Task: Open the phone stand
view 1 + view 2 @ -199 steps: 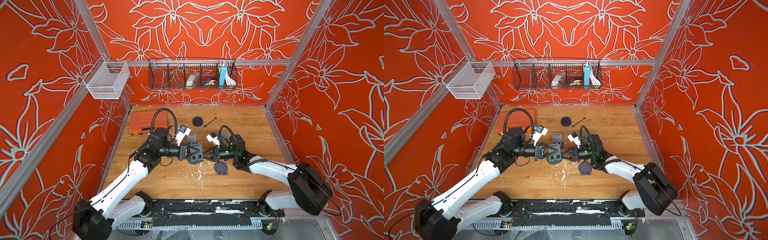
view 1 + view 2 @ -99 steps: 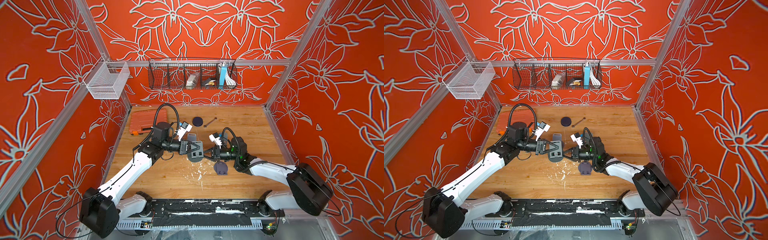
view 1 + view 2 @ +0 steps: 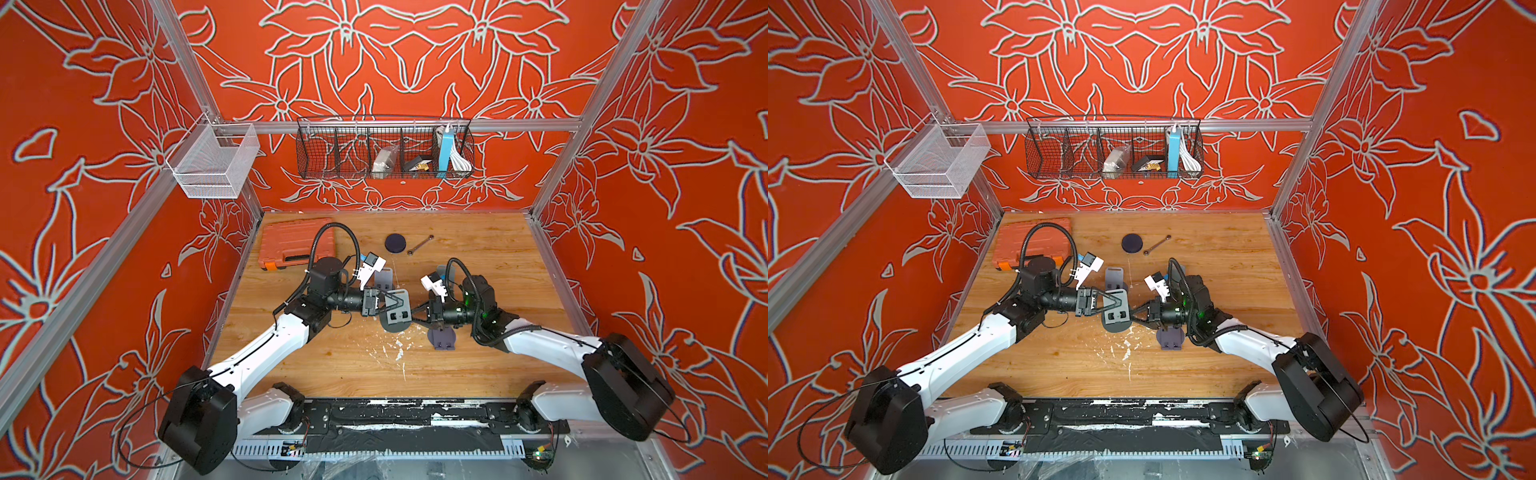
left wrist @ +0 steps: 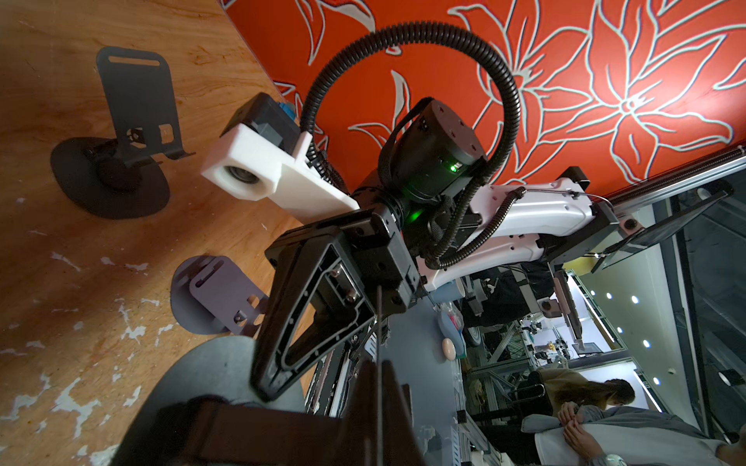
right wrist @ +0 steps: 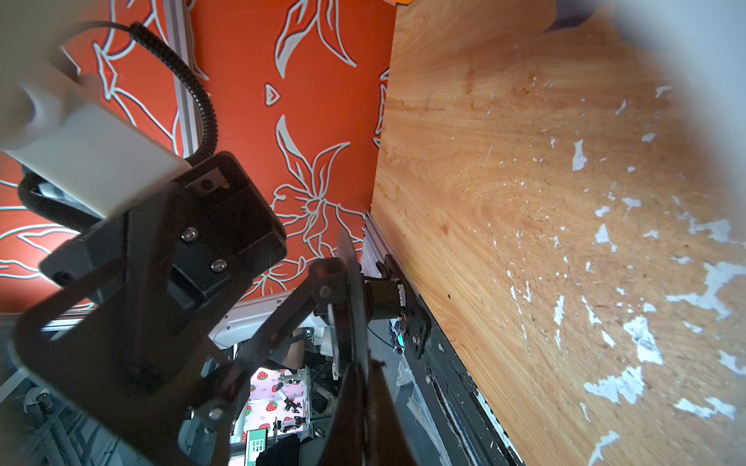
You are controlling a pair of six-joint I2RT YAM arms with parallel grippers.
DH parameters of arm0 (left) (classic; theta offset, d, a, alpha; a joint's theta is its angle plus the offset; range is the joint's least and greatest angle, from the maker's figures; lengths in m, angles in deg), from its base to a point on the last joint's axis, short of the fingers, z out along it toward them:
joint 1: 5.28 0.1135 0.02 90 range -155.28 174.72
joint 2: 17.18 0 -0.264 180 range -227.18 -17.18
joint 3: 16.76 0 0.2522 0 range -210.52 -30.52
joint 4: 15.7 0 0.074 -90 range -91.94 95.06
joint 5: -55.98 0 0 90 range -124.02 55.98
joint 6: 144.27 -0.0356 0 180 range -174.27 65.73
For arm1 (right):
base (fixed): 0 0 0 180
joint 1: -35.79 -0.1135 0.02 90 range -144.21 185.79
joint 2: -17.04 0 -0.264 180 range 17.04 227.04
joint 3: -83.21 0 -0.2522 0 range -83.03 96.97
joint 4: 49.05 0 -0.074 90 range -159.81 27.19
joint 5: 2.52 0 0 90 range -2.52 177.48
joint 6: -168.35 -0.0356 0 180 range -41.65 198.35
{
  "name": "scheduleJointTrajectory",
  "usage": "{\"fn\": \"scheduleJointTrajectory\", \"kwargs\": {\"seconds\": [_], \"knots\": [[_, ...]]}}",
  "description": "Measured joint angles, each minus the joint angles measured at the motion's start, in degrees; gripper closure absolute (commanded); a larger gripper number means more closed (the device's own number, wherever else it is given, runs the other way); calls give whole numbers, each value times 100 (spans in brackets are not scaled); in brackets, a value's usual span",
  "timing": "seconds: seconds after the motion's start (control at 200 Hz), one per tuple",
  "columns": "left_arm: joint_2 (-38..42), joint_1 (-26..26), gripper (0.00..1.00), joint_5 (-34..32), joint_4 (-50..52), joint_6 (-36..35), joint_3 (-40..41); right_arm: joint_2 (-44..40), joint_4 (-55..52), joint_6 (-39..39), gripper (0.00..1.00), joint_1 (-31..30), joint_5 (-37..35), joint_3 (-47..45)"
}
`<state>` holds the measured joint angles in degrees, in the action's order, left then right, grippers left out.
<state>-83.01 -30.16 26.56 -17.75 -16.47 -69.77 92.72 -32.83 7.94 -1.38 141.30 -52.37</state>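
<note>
In both top views a grey phone stand [image 3: 397,316] [image 3: 1118,316] hangs above the middle of the table between my two grippers. My left gripper [image 3: 386,305] [image 3: 1106,305] comes from the left and is shut on the stand's thin plate, which is edge-on between its fingers [image 4: 365,407] in the left wrist view. My right gripper [image 3: 417,313] [image 3: 1138,313] comes from the right and is shut on the stand's other thin part, which shows between its fingers [image 5: 375,407] in the right wrist view. The stand's round base [image 4: 210,371] shows beside the right gripper's tip.
A folded stand [image 3: 442,337] [image 4: 218,298] lies under the right wrist. An opened stand [image 3: 384,277] [image 4: 133,117] stands just behind the grippers. Farther back lie a dark disc [image 3: 395,243], a wrench [image 3: 419,244] and an orange case [image 3: 297,247]. Wire baskets hang on the walls.
The left arm has swung its elbow inward and the held stand has shifted slightly. Both grippers keep their hold on it.
</note>
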Motion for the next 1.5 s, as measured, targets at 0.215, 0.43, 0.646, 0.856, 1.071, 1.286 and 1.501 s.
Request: {"fn": "scheduleJointTrajectory", "kwargs": {"seconds": [0.215,0.43,0.646,0.856,1.071,1.286,1.501], "knots": [[160,-203,100,-4,-330,319,227,98,-227,59,72,4,61,92],[170,-225,100,0,-313,448,267,273,98,-52,100,2,201,122],[192,-190,100,-7,-339,404,258,306,321,-120,100,61,376,118],[201,-210,100,-61,256,46,-52,387,664,-181,100,63,437,-39],[195,-116,100,-125,1110,-452,-487,605,1488,-431,100,-28,376,-273],[155,107,100,-63,1231,-726,-767,647,2037,-649,100,-48,118,-319],[48,127,100,-103,1196,-933,-765,944,2621,-920,100,-50,98,-485]]}}
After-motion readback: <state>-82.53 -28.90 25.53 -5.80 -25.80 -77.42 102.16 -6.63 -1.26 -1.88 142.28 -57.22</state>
